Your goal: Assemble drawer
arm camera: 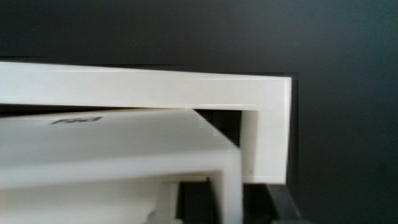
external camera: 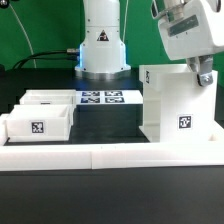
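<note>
Black desk [external camera: 115, 128] lies under everything, far below the pincer [external camera: 205, 77]. The next biggest thing is the big white shell [external camera: 178, 105] of the drawer. It stands upright right under the pincer, and the pincer sits at its top edge. A long low wall [external camera: 110, 152] runs along the desk, below the pincer and nearer the camera. The marker board [external camera: 100, 98] lies flat, well apart from the pincer, on the exterior view's left of the shell. Past it, even further from the pincer, sit the two small trays [external camera: 38, 122], one behind the other and not yet in the shell.

In the wrist view a thin wall of the shell [arm camera: 233, 170] goes up between the two dark fingers [arm camera: 192, 205]. I cannot tell if the pincer is squeezing this wall or just sits around it.

I think the step is moving the shell into place. Next it needs to go slowly and gently at the thin wall, so the shell does not tip.
</note>
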You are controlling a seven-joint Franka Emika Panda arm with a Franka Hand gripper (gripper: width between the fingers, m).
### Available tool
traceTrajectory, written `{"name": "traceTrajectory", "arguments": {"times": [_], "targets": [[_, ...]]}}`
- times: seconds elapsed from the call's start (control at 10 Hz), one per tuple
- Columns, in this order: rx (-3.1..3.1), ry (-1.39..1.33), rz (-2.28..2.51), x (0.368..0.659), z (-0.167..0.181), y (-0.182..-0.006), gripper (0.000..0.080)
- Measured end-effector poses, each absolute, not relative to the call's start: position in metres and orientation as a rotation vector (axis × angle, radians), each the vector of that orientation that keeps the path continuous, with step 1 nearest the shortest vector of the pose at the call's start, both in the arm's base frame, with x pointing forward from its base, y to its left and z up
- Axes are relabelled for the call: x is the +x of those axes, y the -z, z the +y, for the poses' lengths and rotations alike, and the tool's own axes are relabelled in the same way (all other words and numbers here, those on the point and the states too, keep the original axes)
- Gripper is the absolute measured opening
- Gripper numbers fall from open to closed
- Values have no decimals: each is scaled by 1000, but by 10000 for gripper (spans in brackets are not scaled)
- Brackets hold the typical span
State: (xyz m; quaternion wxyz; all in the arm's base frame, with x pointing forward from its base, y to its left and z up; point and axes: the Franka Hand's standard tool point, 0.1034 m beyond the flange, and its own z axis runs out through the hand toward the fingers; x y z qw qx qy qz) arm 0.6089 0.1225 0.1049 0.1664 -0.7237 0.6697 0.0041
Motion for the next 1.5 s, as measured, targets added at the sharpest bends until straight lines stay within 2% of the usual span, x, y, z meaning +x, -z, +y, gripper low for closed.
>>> {"name": "traceTrajectory", "arguments": {"times": [1.5], "targets": [[-1991,-70,1989,644,126,-101,51]]}}
